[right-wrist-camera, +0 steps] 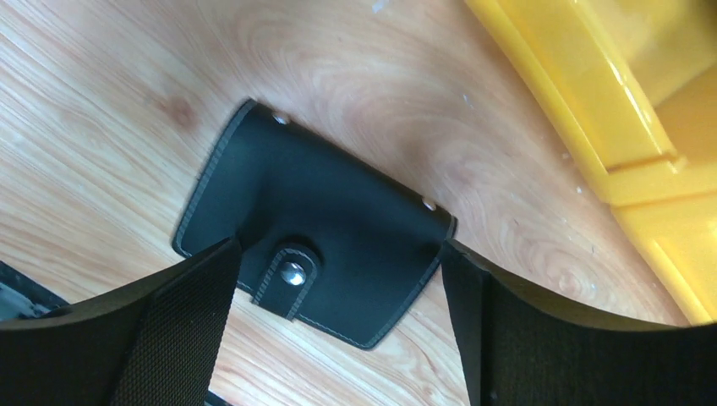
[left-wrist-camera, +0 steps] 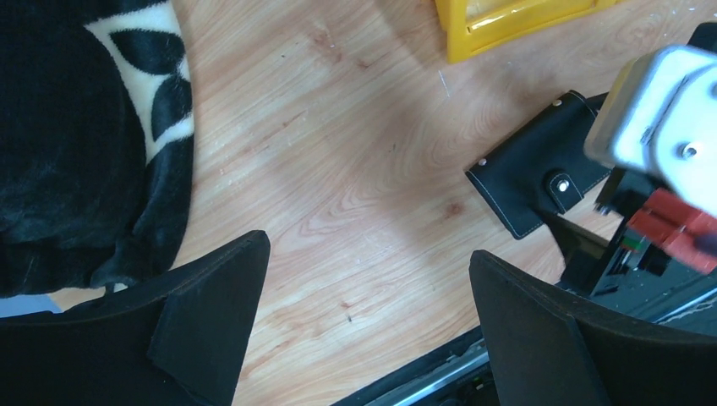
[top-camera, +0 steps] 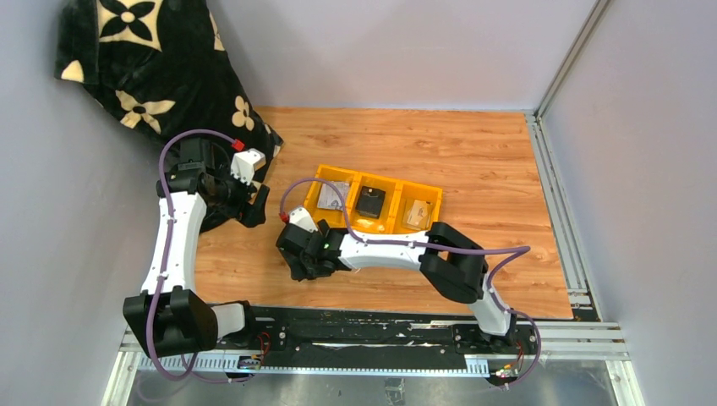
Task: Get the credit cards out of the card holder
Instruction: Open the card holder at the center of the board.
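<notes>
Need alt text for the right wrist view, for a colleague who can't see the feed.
A closed black card holder lies flat on the wooden table, snap tab facing up, framed between the wide-open fingers of the right tool. A corner of the yellow tray fills the upper right.

bare desk lies open far and right of the yellow tray; blanket blocks the far left; right arm and card holder fill near centre.
</notes>
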